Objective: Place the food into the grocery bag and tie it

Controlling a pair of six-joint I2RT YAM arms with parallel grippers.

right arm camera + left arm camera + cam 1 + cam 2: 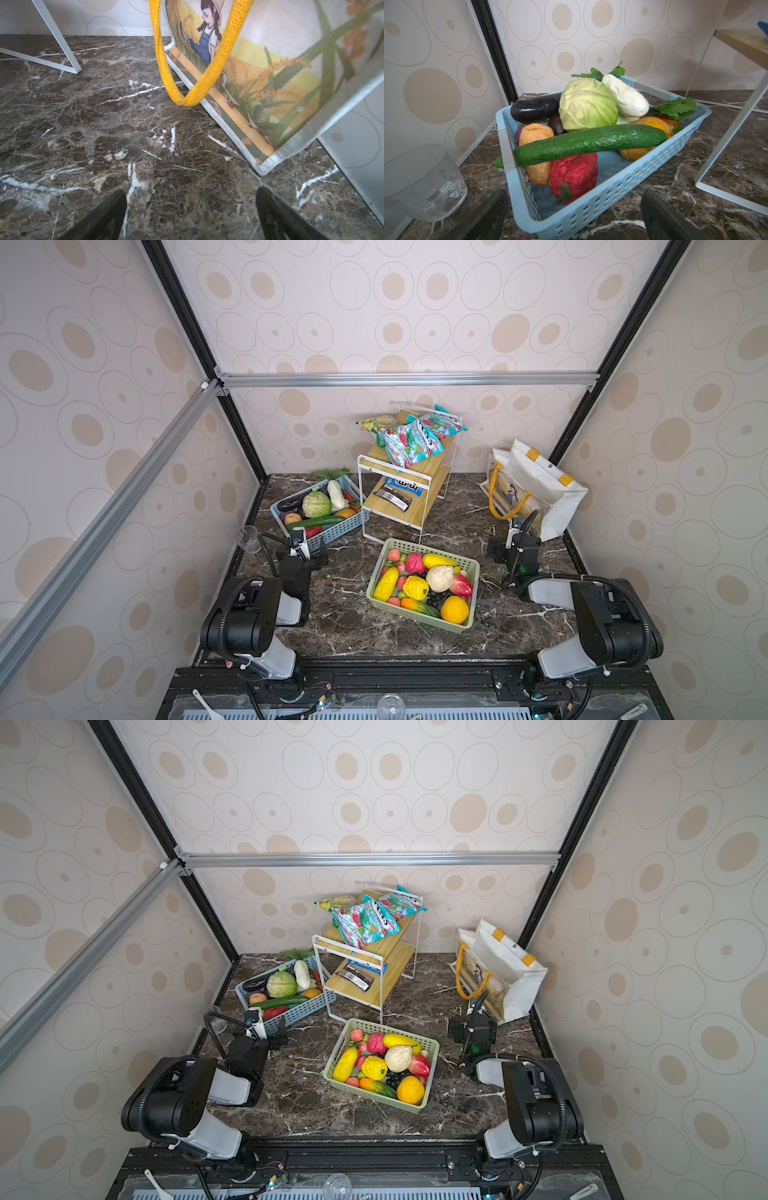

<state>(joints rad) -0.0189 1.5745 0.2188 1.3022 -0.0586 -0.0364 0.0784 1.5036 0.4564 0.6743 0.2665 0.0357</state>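
Note:
Toy food fills two baskets. In both top views the green basket (471,572) (432,1048) at centre holds an orange (454,609), a white bulb (439,578), a yellow citrus (414,587) and dark grapes (436,598). The blue basket (345,526) (591,199) at back left holds a cucumber (591,143), a cabbage (587,106) and a red pepper (573,174). The white grocery bag (540,485) (511,969) (270,62) stands at back right, one yellow handle (164,68) hanging to the table. My left gripper (306,543) (574,193) is open at the blue basket's near corner. My right gripper (515,537) (190,192) is open and empty, low before the bag.
A white wire rack with wooden shelves (407,477) stands at the back centre with snack bags on top and bars below. A clear plastic cup (248,537) (421,182) sits by the left wall. Patterned walls close in the dark marble table (340,614).

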